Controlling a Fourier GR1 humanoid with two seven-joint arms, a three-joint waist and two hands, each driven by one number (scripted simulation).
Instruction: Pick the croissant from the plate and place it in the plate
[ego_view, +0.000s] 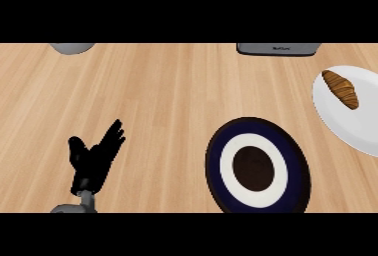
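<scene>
Head view: golden-brown croissant (341, 88) on white plate (347, 125); left robot hand (94, 155) seemingly open.

we see a brown croissant (341, 88) lying on a white plate (354, 125), near a dark blue-ringed plate (291, 155).

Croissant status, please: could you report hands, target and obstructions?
Left hand open, resting. Right hand not visible. Croissant on white plate. Dark plate bare, nothing between.
</scene>
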